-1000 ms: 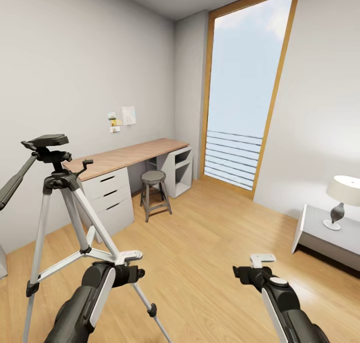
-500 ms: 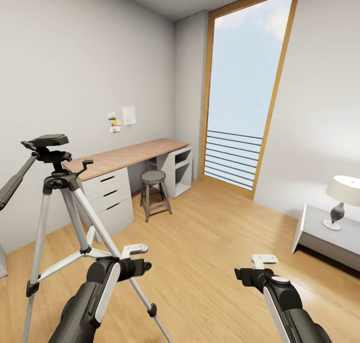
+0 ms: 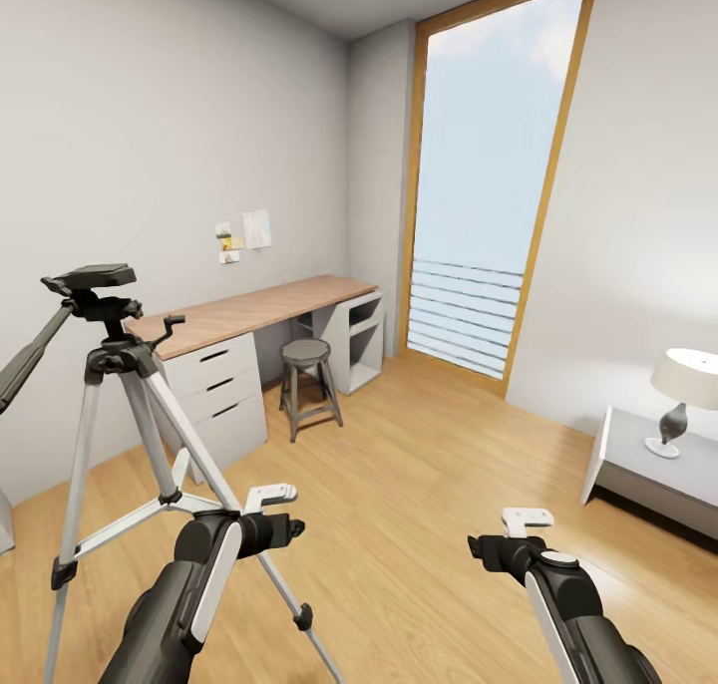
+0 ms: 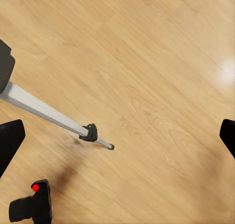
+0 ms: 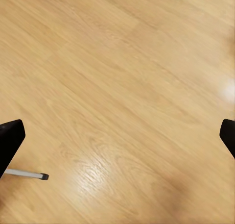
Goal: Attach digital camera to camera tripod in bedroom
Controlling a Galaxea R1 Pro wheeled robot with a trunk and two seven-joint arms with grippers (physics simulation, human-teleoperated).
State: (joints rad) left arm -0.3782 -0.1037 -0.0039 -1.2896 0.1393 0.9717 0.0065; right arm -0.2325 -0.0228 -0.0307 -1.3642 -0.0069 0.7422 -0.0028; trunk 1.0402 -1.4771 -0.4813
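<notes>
both arms bent forward and low over the wood floor point(image 3: 419, 485). left gripper point(image 4: 117, 136) and right gripper point(image 5: 117, 136) — fingers spread wide, empty. camera tripod point(image 3: 120, 405) stands by the left arm; digital camera point(image 4: 32, 204) lies on the floor near a tripod foot.

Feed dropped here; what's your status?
Left gripper and right gripper open, empty. Digital camera on floor near camera tripod foot. Nothing in the way.
</notes>
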